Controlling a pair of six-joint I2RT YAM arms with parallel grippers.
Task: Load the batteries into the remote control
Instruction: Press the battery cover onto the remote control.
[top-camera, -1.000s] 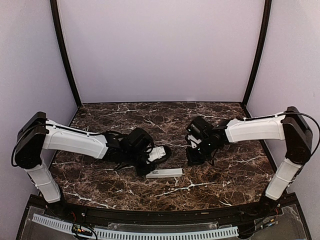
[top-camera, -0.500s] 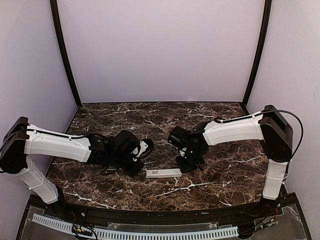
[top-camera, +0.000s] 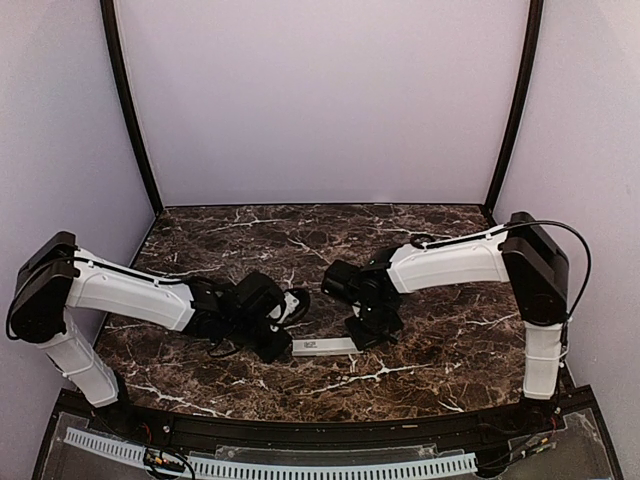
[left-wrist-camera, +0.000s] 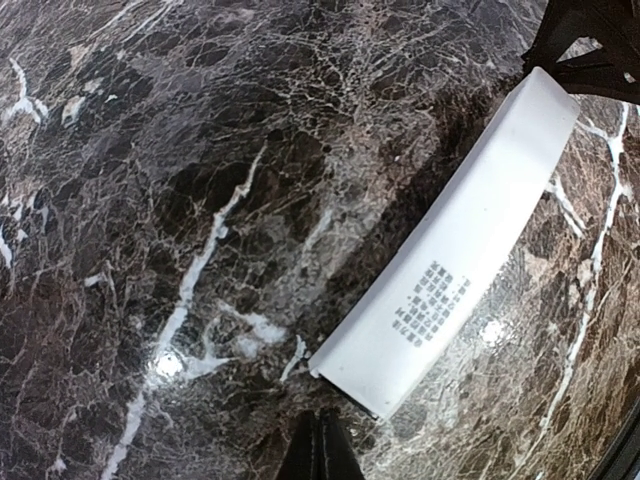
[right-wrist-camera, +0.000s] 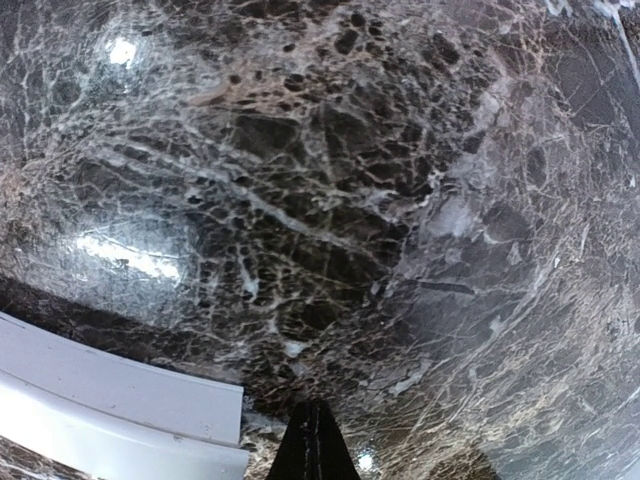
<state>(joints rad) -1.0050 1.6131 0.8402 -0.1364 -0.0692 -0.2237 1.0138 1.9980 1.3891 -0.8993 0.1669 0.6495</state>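
The white remote control (top-camera: 325, 346) lies flat on the dark marble table, printed label face up. In the left wrist view it (left-wrist-camera: 455, 257) runs diagonally. In the right wrist view one end (right-wrist-camera: 110, 410) shows at the lower left. My left gripper (top-camera: 283, 344) sits at the remote's left end, jaws shut and empty, tips (left-wrist-camera: 320, 450) just short of it. My right gripper (top-camera: 366, 332) sits at the remote's right end, shut and empty, tips (right-wrist-camera: 313, 445) beside it. No blue batteries are in view.
The marble table (top-camera: 440, 350) spreads around both arms. A dark raised edge (top-camera: 300, 425) runs along the front. Purple walls close the back and sides.
Both arms have moved down to the remote: the left gripper to its left end, the right gripper to its right end. The remote has stayed in place.
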